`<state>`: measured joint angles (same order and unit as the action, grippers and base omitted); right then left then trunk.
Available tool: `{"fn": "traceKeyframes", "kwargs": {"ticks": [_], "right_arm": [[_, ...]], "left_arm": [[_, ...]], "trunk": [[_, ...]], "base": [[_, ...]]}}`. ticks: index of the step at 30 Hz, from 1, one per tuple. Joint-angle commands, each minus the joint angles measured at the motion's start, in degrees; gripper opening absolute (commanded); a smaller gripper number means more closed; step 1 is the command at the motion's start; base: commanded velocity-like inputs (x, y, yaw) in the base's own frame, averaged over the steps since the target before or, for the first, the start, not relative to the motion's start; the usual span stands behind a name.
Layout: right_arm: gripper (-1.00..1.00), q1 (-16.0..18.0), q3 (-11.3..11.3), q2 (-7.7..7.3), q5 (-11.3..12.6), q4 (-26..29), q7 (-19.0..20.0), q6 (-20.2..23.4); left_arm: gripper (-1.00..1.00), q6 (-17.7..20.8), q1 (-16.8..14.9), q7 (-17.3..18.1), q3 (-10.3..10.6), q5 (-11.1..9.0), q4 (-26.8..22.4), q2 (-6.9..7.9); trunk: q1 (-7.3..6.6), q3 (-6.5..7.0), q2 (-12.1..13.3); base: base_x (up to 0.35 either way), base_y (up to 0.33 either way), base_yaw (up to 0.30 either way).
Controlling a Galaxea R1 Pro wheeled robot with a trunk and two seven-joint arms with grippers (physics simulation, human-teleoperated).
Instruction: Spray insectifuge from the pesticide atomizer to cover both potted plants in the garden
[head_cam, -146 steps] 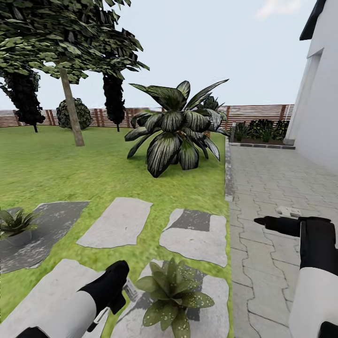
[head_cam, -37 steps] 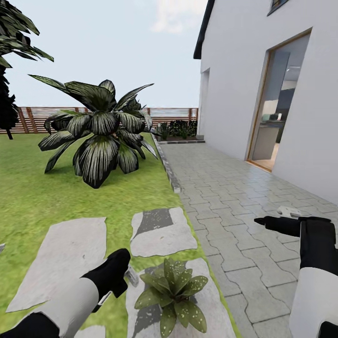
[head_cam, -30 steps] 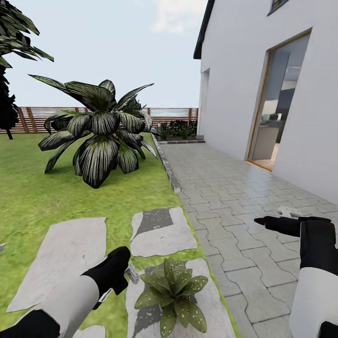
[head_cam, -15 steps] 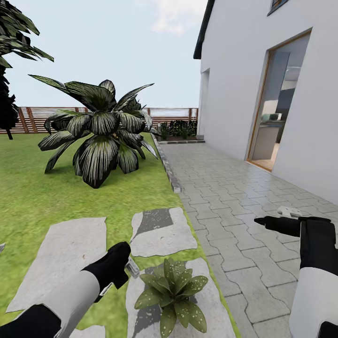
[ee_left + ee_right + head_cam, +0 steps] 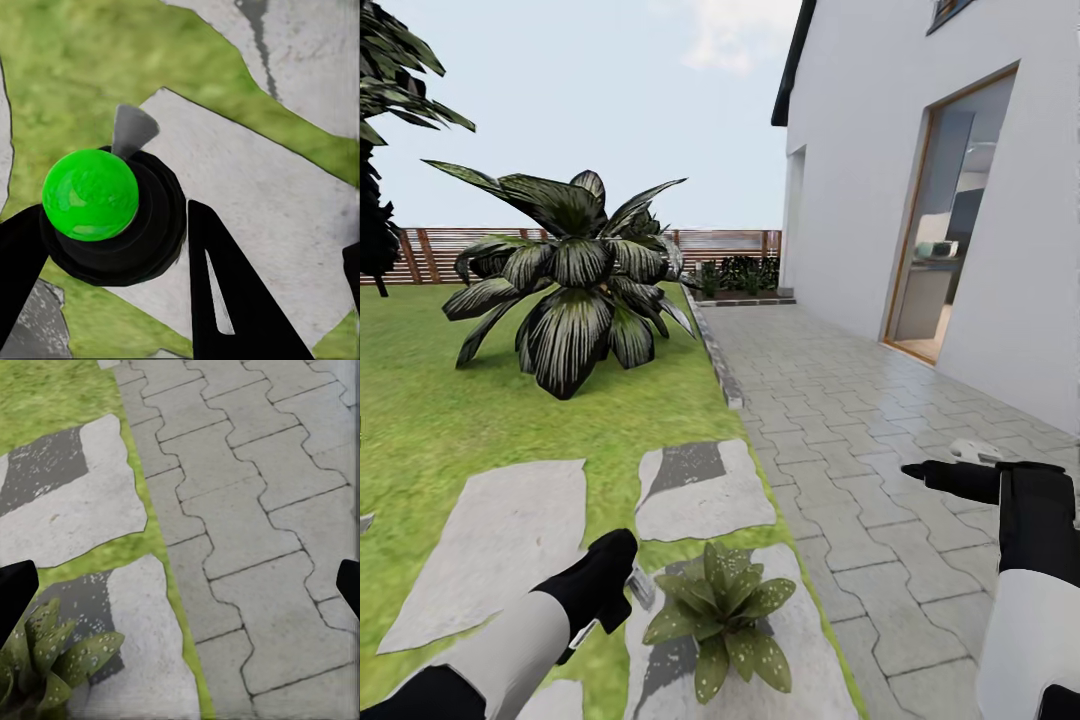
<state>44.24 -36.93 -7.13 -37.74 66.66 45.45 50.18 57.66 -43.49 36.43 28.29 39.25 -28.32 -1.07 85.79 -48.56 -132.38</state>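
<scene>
Garden w/ lawn (image 5: 480,420), stone slabs (image 5: 500,535) and paving beside the house. Step looks like spraying: left gripper (image 5: 112,247) clamped on the spray bottle (image 5: 90,193), nozzle beside the potted plant (image 5: 718,620). Next: aim at the leaves, pull trigger. Right gripper (image 5: 180,585) wide open, empty, plant near one fingertip.

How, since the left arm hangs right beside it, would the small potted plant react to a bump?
The potted plant looks small, so it is probably light and easily shoved. Its thin pointed leaves would likely bend, not resist. On the flat stone slab it may slide or tip; its pot is hidden under leaves.
</scene>
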Motion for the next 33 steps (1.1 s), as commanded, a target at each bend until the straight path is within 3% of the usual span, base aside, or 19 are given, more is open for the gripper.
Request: {"fn": "traceKeyframes", "kwargs": {"ticks": [1,7,15,20,22,23,24,25,27,29,33], "right_arm": [[1.00,0.1,-0.1,0.01,-0.6,0.0,0.6,0.1],[1.00,0.1,-0.1,0.02,-0.6,0.0,0.5,0.1],[1.00,0.1,-0.1,0.02,-0.6,0.0,0.5,0.1],[1.00,0.1,-0.1,0.04,-0.6,0.0,0.5,0.1],[1.00,0.1,-0.1,0.08,-0.6,0.0,0.5,0.1],[1.00,0.1,-0.1,0.09,-0.6,0.0,0.5,0.1],[1.00,0.1,-0.1,0.09,-0.6,0.0,0.5,0.1],[1.00,0.1,-0.1,0.09,-0.6,0.0,0.5,0.1],[1.00,0.1,-0.1,0.09,-0.6,0.0,0.5,0.1],[1.00,0.1,-0.1,0.10,-0.6,-0.1,0.5,0.1],[1.00,0.1,-0.1,0.10,-0.6,-0.1,0.5,0.1]], "left_arm": [[-1.00,0.1,0.0,0.6,0.1,0.6,-0.1,0.02],[-1.00,0.1,0.0,0.7,-0.4,0.6,-0.1,0.12],[-1.00,0.1,-0.1,0.7,-0.7,0.6,-0.1,0.14],[-1.00,0.1,0.0,0.7,-3.6,0.6,-0.1,0.22],[-1.00,0.1,0.0,0.7,-5.3,0.6,-0.1,1.50],[-1.00,-0.1,0.1,0.7,-9.5,0.6,-0.1,2.21],[-1.00,-0.1,0.2,0.7,-11.5,0.6,-0.1,2.31],[-1.00,-0.5,1.5,0.6,-17.0,0.6,-0.3,2.68],[-1.00,-2.4,2.4,0.6,-20.2,0.5,-1.2,4.20],[-1.00,-6.1,3.4,0.6,-26.2,0.5,-2.8,5.32],[-1.00,-13.9,4.7,0.8,-34.6,0.5,-6.8,5.62]], "trunk": [[-0.04,-0.06,0.0],[-0.04,-0.06,0.0],[-0.04,-0.06,0.0],[-0.04,-0.06,0.0],[-0.04,-0.06,0.0],[-0.04,-0.06,0.0],[-0.04,-0.06,0.0],[-0.04,-0.06,0.0],[-0.04,-0.06,0.0],[-0.04,-0.06,0.0],[-0.04,-0.06,0.0]], "base": [[-0.327,-0.030,0.000],[-0.339,0.000,0.000],[-0.273,0.213,0.000],[-0.222,0.261,0.000],[-0.208,0.267,0.000],[-0.207,0.267,0.000],[-0.207,0.268,0.000],[-0.207,0.268,0.000],[-0.208,0.267,0.000],[-0.212,0.267,0.000],[-0.205,0.262,0.000]]}}
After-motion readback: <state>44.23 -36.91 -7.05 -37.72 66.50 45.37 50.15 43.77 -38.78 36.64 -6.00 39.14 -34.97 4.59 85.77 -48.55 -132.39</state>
